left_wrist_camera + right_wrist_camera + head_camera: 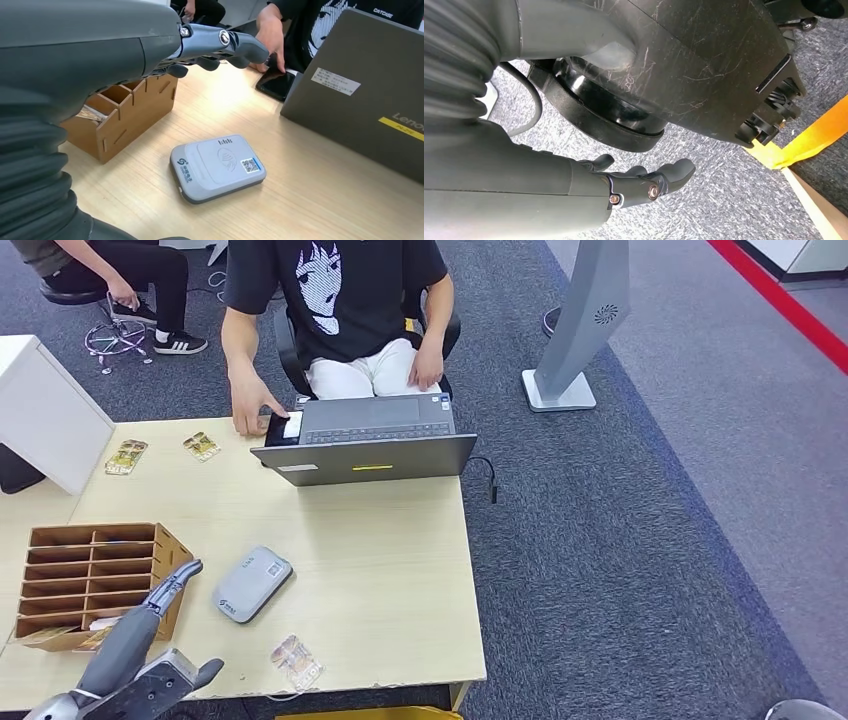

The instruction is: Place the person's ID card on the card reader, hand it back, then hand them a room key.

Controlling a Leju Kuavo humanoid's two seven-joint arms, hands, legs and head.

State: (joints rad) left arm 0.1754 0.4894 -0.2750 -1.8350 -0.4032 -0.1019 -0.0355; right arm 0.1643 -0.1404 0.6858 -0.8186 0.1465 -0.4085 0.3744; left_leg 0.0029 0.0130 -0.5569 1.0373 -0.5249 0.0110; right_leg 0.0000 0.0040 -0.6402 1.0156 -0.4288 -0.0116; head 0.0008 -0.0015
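Note:
The grey card reader (252, 583) lies flat on the wooden table (400, 570), also seen close in the left wrist view (217, 167), with nothing on it. A picture card (296, 661) lies near the table's front edge, just right of my left hand (150, 640). That hand hovers open and empty between the reader and a wooden slotted organizer (95, 580), its fingers (220, 45) stretched out above the table. Some cards lie in the organizer's near slots (95, 632). My right hand (644, 182) hangs beside my body over the carpet, fingers loosely apart, holding nothing.
A person sits behind an open laptop (370, 440) at the far edge, one hand (250, 410) on a phone (283, 427). Two more picture cards (126, 456) (201, 446) lie at the far left. A white box (45, 410) stands at the left.

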